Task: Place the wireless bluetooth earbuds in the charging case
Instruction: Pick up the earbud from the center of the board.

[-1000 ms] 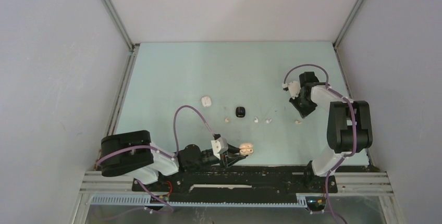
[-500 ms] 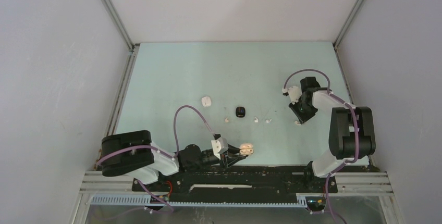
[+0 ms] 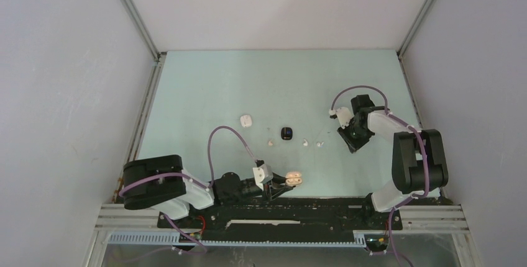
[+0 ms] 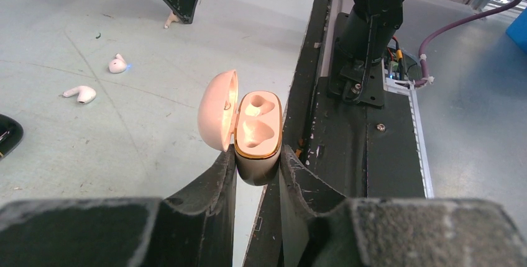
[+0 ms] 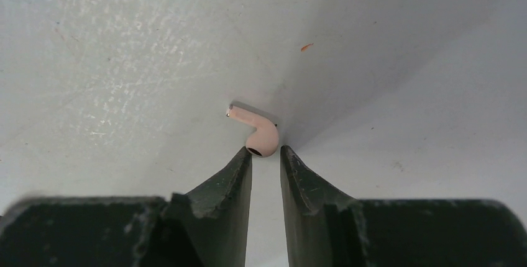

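Observation:
My left gripper (image 4: pixel 258 169) is shut on the lower half of a pink charging case (image 4: pixel 256 131). The case's lid (image 4: pixel 219 110) is swung open and both wells show empty; the case (image 3: pixel 294 179) hangs over the table's near edge. My right gripper (image 5: pixel 266 149) points down at the table on the right (image 3: pixel 353 147). Its jaws stand a narrow gap apart. A pink earbud (image 5: pixel 260 135) lies on the table with its head just at the mouth of the tips, stem pointing away to the left. Other earbuds (image 3: pixel 270 143) (image 3: pixel 306 143) (image 3: pixel 320 144) lie in a row mid-table.
A white case (image 3: pixel 246 120) and a black case (image 3: pixel 286 133) sit behind the row of buds. The black base rail (image 4: pixel 366 124) runs along the near edge beside the left gripper. Grey walls enclose the table on three sides.
The right arm has swung left and down toward the earbud on the right, and its jaws have parted slightly. The left arm and the case have not moved.

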Controlling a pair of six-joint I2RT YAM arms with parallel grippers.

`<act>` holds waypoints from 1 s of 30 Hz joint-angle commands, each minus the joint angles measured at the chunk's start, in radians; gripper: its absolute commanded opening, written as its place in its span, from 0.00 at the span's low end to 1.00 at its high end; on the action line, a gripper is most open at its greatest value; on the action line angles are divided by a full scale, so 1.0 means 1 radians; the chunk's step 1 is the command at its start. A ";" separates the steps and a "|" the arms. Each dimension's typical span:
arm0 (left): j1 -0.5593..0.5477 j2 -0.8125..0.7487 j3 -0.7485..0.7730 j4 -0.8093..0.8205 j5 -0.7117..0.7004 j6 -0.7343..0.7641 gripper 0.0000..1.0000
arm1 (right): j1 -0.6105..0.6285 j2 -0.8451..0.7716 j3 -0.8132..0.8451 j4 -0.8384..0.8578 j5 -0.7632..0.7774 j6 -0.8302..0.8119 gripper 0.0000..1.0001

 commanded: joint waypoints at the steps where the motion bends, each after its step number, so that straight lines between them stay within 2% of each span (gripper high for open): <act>1: -0.007 0.002 0.014 0.052 -0.013 -0.009 0.00 | 0.009 0.017 -0.014 0.014 -0.030 0.018 0.27; 7: -0.007 -0.002 0.011 0.051 -0.015 -0.009 0.00 | -0.015 -0.027 0.006 -0.040 -0.057 0.028 0.29; 15: -0.006 0.003 0.015 0.051 -0.010 -0.008 0.00 | -0.057 -0.138 0.020 -0.081 -0.161 0.078 0.39; 30: -0.007 0.007 0.019 0.052 -0.006 -0.011 0.00 | -0.057 -0.070 0.020 -0.010 -0.123 0.103 0.39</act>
